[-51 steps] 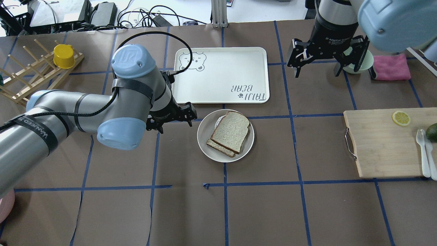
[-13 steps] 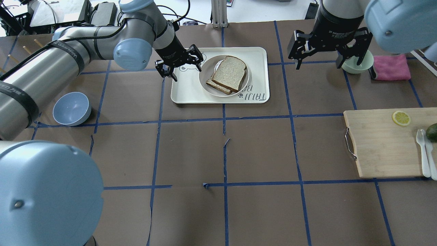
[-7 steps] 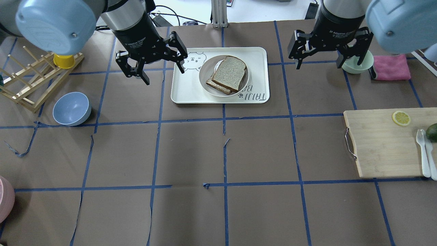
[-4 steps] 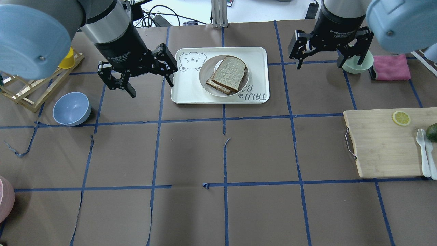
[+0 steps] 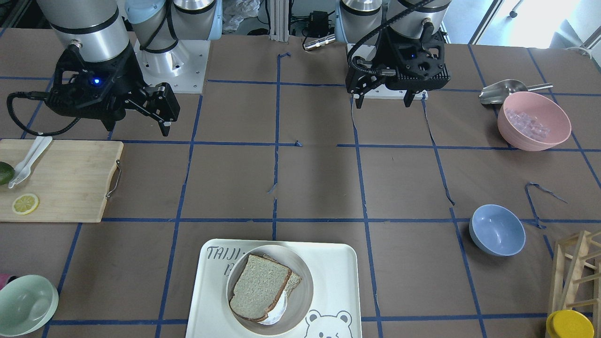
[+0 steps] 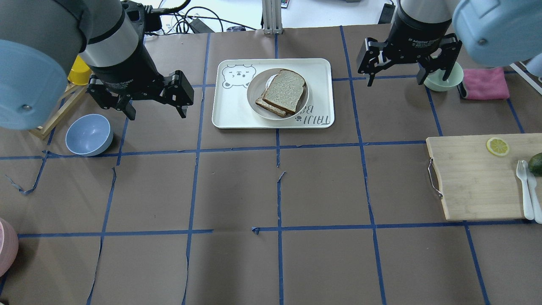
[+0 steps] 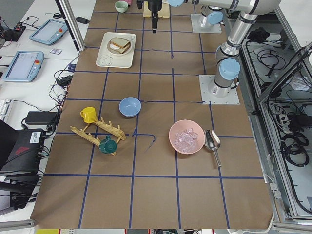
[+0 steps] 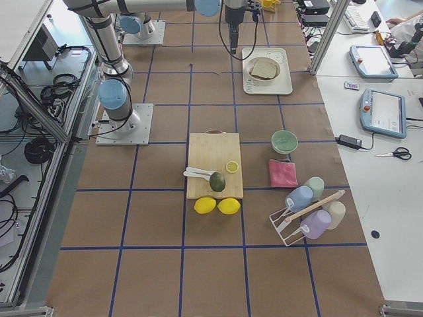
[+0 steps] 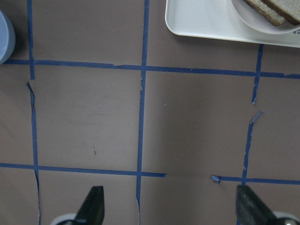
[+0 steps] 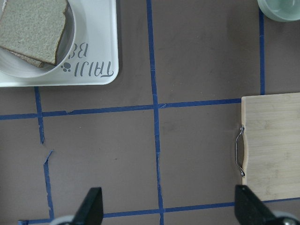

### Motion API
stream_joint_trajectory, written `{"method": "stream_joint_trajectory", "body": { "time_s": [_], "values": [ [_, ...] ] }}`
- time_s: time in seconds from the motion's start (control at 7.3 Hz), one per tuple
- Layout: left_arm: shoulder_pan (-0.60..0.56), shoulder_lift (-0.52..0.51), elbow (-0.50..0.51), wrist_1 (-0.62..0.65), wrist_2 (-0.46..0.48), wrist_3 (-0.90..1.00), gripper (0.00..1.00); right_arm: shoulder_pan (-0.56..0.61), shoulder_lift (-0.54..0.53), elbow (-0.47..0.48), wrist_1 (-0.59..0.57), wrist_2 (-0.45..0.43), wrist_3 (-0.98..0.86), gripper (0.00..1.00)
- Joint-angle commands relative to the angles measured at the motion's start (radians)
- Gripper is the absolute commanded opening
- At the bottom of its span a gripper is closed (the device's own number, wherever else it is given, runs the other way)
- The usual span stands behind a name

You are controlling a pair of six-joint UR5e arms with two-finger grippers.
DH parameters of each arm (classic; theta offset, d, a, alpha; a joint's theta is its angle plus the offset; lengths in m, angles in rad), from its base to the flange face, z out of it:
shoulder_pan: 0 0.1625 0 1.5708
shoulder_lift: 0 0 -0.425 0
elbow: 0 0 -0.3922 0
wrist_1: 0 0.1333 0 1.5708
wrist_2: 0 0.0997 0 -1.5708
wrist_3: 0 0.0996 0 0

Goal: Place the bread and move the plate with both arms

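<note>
- Nearest the robot, the left gripper (image 6: 156,112) is held over bare table, apart from the tray's left edge; its jaws are spread wide and nothing is gripped.
- The right gripper (image 6: 395,81) is likewise spread and empty, and is hung near the cutting board's handle, well apart from the tray.
- Farther out, the plate (image 6: 253,90) is set inside the tray (image 6: 228,112), partly covering its lettering. The bread (image 6: 284,91) is laid on the plate, over a lower slice (image 6: 267,107) that is left partly uncovered.
- A slip is judged possible: the bread is propped unevenly on that slice and reaches close to the plate's right rim. It could be slid off if the plate were tipped, or knocked if the rim were gripped on that side.
- The bread's domed edge is pointed away from the robot and slightly to its right. Its long axis is run near-to-far, leaning rightward at the far end.
</note>
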Motion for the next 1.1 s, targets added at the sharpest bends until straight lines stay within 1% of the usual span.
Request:
{"method": "stream_joint_trajectory", "body": {
  "time_s": [0.0,0.68,0.96],
  "values": [
    [0.009,-0.008,0.002,0.063,0.006,0.015,1.0,0.003,-0.001,0.002,0.002,0.001,0.0,1.0],
    [0.01,0.001,0.003,0.06,0.007,0.014,1.0,0.004,-0.012,0.001,0.013,0.001,0.0,1.0],
    [0.012,0.005,0.003,0.058,0.005,0.014,1.0,0.001,-0.01,0.004,0.001,-0.001,-0.005,1.0]
  ]
}}
